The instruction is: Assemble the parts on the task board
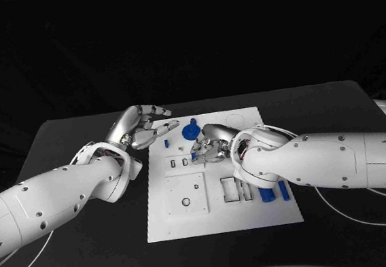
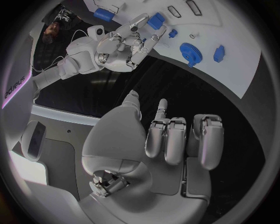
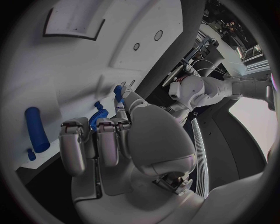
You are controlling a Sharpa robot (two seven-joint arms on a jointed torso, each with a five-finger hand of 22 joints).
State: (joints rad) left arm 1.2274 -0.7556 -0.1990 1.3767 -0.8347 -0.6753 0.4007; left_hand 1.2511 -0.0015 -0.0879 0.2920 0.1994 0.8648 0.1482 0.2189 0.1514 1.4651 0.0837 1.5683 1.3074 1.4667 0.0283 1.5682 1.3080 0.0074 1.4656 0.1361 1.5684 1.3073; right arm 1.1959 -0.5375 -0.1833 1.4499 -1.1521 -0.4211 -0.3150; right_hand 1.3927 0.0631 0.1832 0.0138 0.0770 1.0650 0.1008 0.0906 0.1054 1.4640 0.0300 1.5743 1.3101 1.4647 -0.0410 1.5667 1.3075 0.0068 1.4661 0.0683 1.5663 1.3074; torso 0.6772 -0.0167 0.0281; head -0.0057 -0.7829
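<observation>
- While the near end of the task board lies bare, a square inset plate with a round hole sits just beyond it on the robot's left half.
- Beside that plate are narrow rectangular slots; whether anything sits in them cannot be told.
- Past the slots toward the board's right edge, a blue cylinder lies flat, with a blue block just beside it, partly behind the right forearm.
- Over the board's middle hangs the right hand, fingers curled down around a small blue part; the right wrist view shows it at the fingertips, though the grip itself is unclear.
- Farther back, a blue gear and a small blue peg rest on the board.
- At the board's far left edge, over black table, the left hand hovers with fingers partly curled, holding nothing.
</observation>
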